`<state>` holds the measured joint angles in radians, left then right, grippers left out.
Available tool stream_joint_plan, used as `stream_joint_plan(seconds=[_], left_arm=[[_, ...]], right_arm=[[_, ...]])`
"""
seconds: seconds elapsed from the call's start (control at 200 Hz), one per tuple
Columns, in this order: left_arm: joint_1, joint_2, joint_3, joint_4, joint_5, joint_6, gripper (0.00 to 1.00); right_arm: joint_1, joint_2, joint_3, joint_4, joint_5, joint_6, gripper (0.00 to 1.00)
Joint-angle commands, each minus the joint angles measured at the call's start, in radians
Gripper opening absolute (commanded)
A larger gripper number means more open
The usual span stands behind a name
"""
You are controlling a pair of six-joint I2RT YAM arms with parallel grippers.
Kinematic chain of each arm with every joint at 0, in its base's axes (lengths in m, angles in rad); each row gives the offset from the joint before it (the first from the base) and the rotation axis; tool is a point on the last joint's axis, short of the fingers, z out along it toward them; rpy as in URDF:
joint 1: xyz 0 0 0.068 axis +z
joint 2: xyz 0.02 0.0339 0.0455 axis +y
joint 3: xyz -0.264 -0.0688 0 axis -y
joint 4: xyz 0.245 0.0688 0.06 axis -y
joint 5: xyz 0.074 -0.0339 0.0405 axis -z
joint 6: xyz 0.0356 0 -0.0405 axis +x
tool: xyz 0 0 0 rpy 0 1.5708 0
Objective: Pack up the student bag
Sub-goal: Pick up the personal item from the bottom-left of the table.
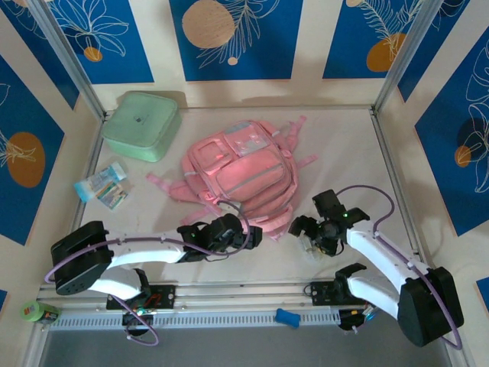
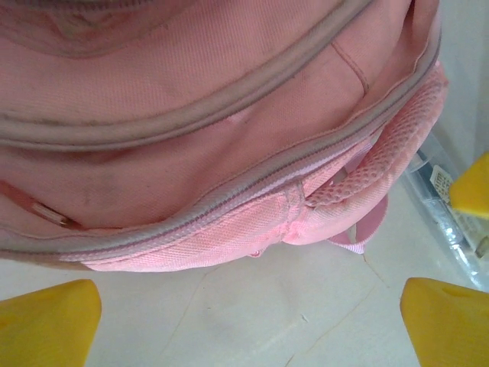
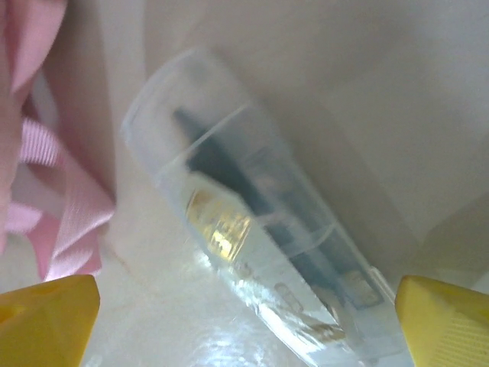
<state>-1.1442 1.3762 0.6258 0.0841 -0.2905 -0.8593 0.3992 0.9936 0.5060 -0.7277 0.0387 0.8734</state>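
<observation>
At the student bag's (image 1: 243, 172) near edge, the left tool (image 2: 248, 321) gapes wide; the right tool (image 3: 248, 317), also wide, hovers over a clear plastic case (image 3: 252, 252).

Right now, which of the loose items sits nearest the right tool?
The clear pen case, directly under the open right tool beside the bag; the green box and small packets lie far left.

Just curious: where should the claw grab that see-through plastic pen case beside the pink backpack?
Probably mid-length, from straight above, the right gripper closing across its narrow width: the clear plastic pen case lies flat on the white table, its long sides free.
</observation>
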Motion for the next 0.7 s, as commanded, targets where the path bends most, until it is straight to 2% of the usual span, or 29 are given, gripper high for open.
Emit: stream_joint_plan(seconds=[0.0, 0.11, 0.205, 0.32, 0.405, 0.695], left_arm=[[0.013, -0.029, -0.017, -0.035, -0.036, -0.001, 0.99], [0.021, -0.041, -0.017, -0.05, -0.034, -0.007, 0.99], [0.023, -0.055, -0.021, -0.056, -0.04, -0.007, 1.0], [0.026, -0.064, -0.022, -0.076, -0.045, -0.015, 0.99], [0.026, -0.072, -0.025, -0.084, -0.046, -0.016, 0.99], [0.03, -0.075, -0.033, -0.082, -0.054, -0.02, 0.99]], right_arm=[[0.092, -0.016, 0.002, -0.029, -0.044, 0.065, 0.99], [0.21, 0.015, 0.029, -0.044, 0.004, 0.113, 0.99], [0.263, 0.067, 0.072, -0.096, 0.081, 0.122, 0.97], [0.295, 0.105, 0.1, -0.121, 0.133, 0.105, 0.87], [0.321, 0.129, 0.124, -0.157, 0.183, 0.108, 0.83], [0.33, 0.231, 0.139, -0.125, 0.213, 0.09, 0.81]])
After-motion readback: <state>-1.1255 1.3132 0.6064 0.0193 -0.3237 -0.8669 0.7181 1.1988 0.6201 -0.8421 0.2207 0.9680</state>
